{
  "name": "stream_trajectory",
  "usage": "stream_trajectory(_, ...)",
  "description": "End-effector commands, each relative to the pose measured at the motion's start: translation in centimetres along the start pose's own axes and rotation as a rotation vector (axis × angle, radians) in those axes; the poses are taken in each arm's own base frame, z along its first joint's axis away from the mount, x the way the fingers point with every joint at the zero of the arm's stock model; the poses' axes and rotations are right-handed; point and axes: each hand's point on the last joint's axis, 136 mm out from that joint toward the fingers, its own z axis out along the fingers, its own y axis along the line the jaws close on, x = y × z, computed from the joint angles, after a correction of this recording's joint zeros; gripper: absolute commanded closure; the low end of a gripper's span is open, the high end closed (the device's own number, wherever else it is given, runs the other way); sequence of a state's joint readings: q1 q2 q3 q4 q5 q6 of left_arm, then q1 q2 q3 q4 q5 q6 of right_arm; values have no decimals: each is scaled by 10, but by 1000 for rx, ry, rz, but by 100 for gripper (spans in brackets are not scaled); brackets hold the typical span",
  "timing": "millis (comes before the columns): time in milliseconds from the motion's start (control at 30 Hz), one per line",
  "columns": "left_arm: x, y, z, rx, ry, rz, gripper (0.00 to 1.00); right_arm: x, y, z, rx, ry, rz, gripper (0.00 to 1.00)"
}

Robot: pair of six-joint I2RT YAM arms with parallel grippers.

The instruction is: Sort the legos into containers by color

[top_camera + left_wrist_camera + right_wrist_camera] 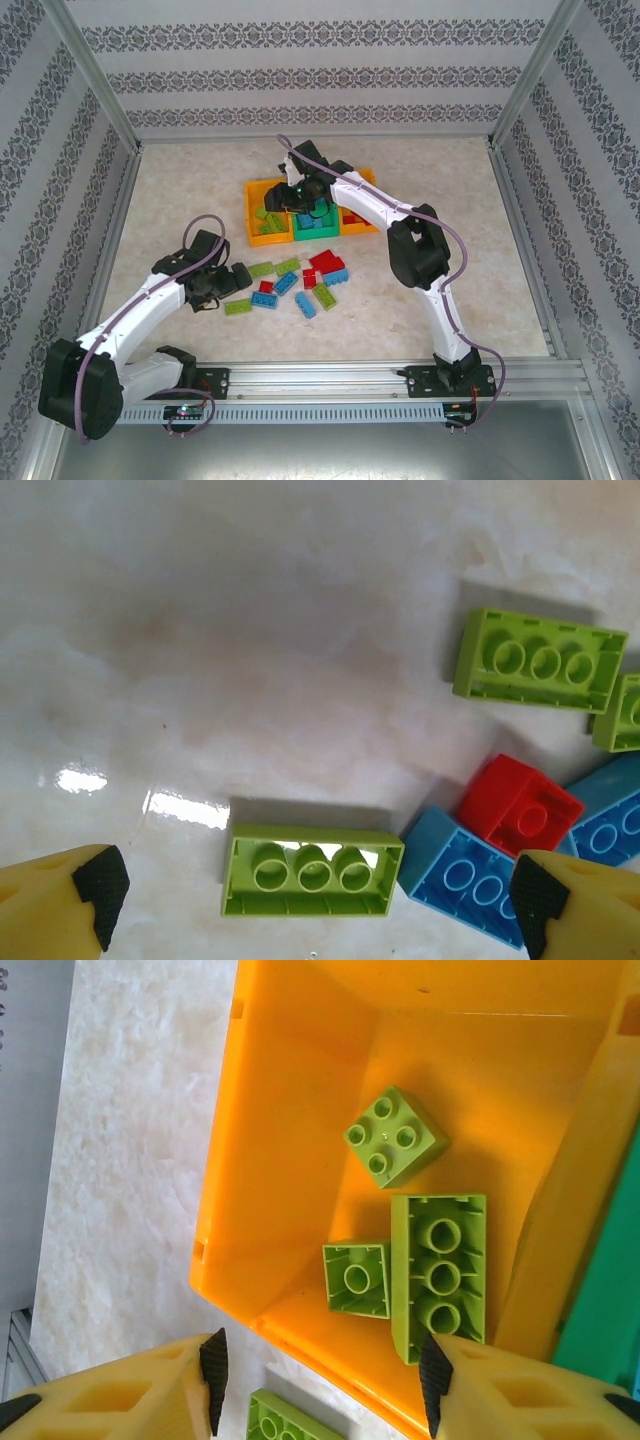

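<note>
My left gripper (pixel 315 895) is spread wide, its black pads (pixel 100 880) standing off either end of a lime green rectangular plastic brick (pixel 312 870) that lies hollow side up on the table. Nothing is pinched yet. I judge the step in hand to be picking this brick for the lime bin. The next move calls for a straight descent and a close along the brick's length. A blue studded plastic brick (pixel 465 875) sits just beside it at 3 o'clock, so the right-hand pad could catch that corner.

My right gripper (pixel 325 1375) is also spread and carries nothing. It hangs over the orange-yellow open-top plastic bin (pixel 290 1110), which holds three lime pieces (pixel 440 1275). From above, the bins lie at 12 o'clock from the loose pile of red, blue and lime bricks (pixel 305 280).

The tabletop (pixel 450 200) is pale, marbled and glossy, with glare patches. Damask-striped walls (pixel 320 80) and an aluminium rail (pixel 400 375) enclose it.
</note>
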State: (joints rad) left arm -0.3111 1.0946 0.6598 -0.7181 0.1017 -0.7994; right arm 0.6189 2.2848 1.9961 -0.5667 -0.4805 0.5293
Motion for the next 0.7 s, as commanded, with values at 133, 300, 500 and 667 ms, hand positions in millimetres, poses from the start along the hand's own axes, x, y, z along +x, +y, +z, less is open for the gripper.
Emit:
stream_trajectory(133,29,13,7,-48,56,-25,1,-4,18,-23,-47,-42,-11,39)
stream_trajectory(300,37,14,11,-64,75,-30,3,-2,14,-28,-52,-43,-1,39)
stream_trajectory(500,43,24,9,-76,67,-72,4,6,5,-26,-47,-35,13,38)
stream_trajectory(667,51,23,13,-52,92,-155,2,7,2,-25,-50,-33,20,39)
